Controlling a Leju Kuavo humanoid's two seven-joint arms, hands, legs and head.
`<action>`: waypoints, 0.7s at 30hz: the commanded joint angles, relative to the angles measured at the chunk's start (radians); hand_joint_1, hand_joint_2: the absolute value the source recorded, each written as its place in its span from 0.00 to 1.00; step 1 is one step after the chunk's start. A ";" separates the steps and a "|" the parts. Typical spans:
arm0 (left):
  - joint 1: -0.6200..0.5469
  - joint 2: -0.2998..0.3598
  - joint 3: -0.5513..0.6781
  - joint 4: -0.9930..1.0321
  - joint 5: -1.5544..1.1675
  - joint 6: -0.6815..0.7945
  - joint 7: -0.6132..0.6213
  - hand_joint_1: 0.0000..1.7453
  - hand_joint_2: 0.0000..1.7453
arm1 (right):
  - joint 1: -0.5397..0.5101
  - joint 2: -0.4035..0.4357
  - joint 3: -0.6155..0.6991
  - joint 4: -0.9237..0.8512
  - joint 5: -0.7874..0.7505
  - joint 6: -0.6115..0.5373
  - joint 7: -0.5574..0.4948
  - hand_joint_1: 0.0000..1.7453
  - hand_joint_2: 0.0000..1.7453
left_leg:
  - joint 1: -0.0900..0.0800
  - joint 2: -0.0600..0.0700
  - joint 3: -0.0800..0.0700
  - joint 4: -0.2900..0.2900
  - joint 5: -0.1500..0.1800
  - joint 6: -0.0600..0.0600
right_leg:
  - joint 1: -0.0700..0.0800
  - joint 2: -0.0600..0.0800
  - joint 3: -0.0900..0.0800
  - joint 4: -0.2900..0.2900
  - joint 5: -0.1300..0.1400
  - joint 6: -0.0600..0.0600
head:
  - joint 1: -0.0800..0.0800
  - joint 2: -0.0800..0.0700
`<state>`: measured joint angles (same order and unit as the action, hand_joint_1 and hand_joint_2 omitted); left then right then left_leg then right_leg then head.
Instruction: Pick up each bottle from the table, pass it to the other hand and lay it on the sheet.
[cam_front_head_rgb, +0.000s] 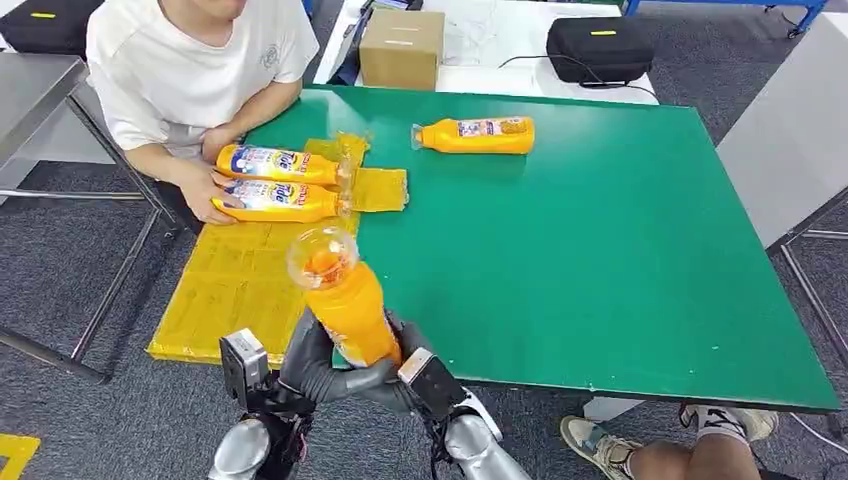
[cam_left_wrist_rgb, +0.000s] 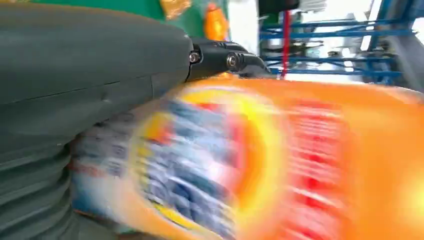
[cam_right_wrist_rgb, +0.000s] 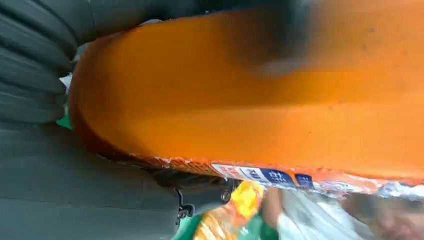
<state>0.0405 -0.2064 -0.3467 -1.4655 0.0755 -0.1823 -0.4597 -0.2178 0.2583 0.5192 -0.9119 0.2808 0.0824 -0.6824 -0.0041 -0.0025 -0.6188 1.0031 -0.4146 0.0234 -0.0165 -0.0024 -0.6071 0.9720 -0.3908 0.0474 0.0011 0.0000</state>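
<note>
An orange bottle (cam_front_head_rgb: 345, 305) with a clear cap stands tilted over the near table edge, cap pointing away from me. My right hand (cam_front_head_rgb: 412, 372) wraps its lower end, and my left hand is open beside it. In the left wrist view the bottle's blurred label (cam_left_wrist_rgb: 210, 165) lies against the thumb (cam_left_wrist_rgb: 90, 65). In the right wrist view its plain orange side (cam_right_wrist_rgb: 260, 100) rests in that hand's fingers (cam_right_wrist_rgb: 35, 65). Two more bottles (cam_front_head_rgb: 275, 163) (cam_front_head_rgb: 272, 201) lie on the yellow sheet (cam_front_head_rgb: 235, 290). Another bottle (cam_front_head_rgb: 478, 134) lies on the green table (cam_front_head_rgb: 600, 250), far side.
A person in a white shirt sits at the far left, one hand (cam_front_head_rgb: 205, 187) resting on the bottles on the sheet. A cardboard box (cam_front_head_rgb: 402, 47) and a black case (cam_front_head_rgb: 600, 48) stand behind the table. Someone's shoe (cam_front_head_rgb: 600, 445) shows at the near right.
</note>
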 joint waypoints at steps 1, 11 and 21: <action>-0.057 0.049 -0.089 -0.024 0.065 -0.023 0.030 0.00 1.00 | -0.071 -0.035 -0.001 0.222 0.033 0.000 -0.004 1.00 1.00 | 0.001 -0.001 0.005 -0.001 -0.001 -0.001 | 0.001 -0.001 0.005 -0.001 -0.002 -0.002 | 0.000 0.000; -0.100 0.039 -0.072 0.093 0.094 -0.004 0.120 1.00 1.00 | -0.084 -0.027 0.034 0.203 0.076 -0.035 0.025 1.00 1.00 | 0.001 0.000 0.004 -0.001 -0.002 -0.002 | 0.001 0.000 0.004 -0.001 -0.002 -0.002 | 0.000 0.000; -0.109 0.051 -0.085 0.179 0.075 0.013 0.195 0.98 1.00 | -0.119 -0.027 0.068 0.158 0.126 -0.091 0.055 1.00 1.00 | 0.000 0.001 0.003 -0.001 -0.001 -0.001 | 0.000 0.002 0.003 0.000 -0.001 -0.002 | 0.000 0.000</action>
<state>-0.0373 -0.1835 -0.3933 -1.4156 0.1629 -0.1873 -0.2987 -0.2595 0.2380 0.5112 -0.7767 0.3777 0.0141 -0.6355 -0.0043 -0.0027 -0.6204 1.0030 -0.4144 0.0235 -0.0166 -0.0025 -0.6077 0.9722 -0.3906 0.0475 0.0015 0.0000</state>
